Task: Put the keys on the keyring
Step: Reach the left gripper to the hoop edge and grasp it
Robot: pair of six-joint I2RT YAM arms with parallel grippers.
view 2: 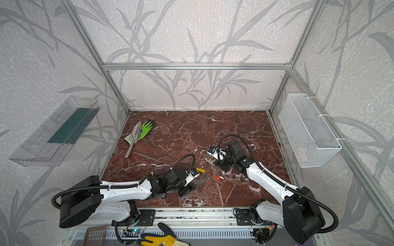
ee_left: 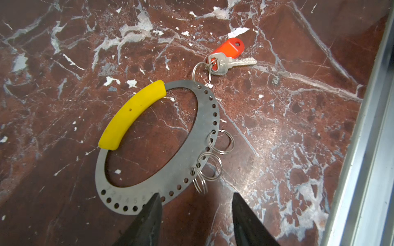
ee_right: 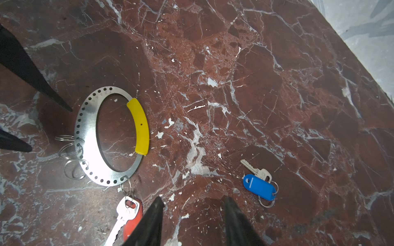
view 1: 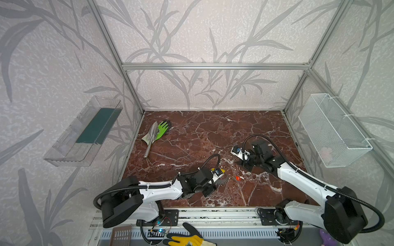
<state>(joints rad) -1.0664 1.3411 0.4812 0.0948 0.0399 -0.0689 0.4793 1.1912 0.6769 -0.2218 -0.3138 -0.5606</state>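
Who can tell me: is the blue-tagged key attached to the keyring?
No, the blue-tagged key lies alone on the table, apart from the keyring, which carries only the red-tagged key.

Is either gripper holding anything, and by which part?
Nothing is held. The left gripper is open at the edge of the keyring; the right gripper is open with nothing between its fingers.

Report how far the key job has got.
Done: the silvery key with the red-orange tag looks threaded onto the grey perforated metal hoop with the yellow arc. In hand: nothing; the left gripper and right gripper both stand open, empty. Left: the silvery key with the blue tag lies loose on the marble, apart from the hoop.
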